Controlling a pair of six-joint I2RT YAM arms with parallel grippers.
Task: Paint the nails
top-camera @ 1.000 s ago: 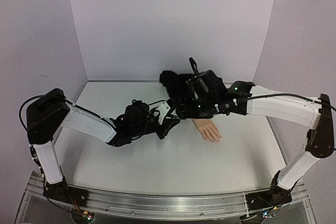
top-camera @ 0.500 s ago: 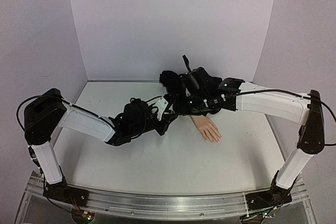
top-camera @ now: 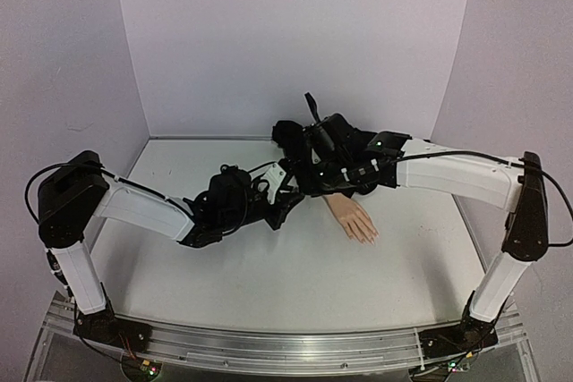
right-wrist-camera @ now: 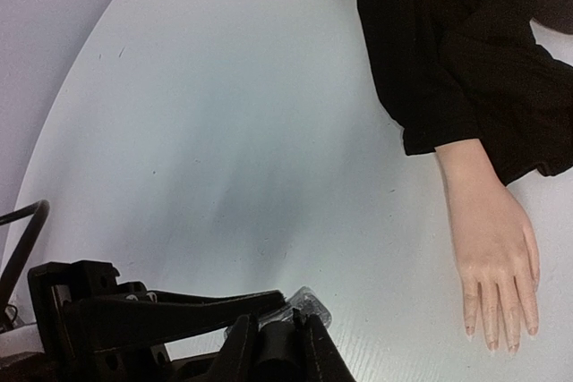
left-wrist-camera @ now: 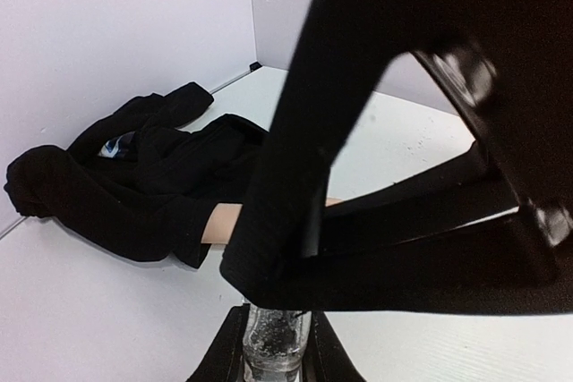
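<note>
One mannequin hand (right-wrist-camera: 488, 239), one black sleeve (right-wrist-camera: 448, 51), one clear bottle (left-wrist-camera: 276, 346), two robot arms (top-camera: 143, 207) (top-camera: 457, 176); nails (right-wrist-camera: 491, 343) visible on the fingertips.

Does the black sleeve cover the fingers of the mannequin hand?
No, the black sleeve ends on the forearm, and the mannequin hand lies bare.

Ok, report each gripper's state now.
Left gripper: closed, holding the clear bottle.
Right gripper: closed on the bottle's dark cap.
</note>
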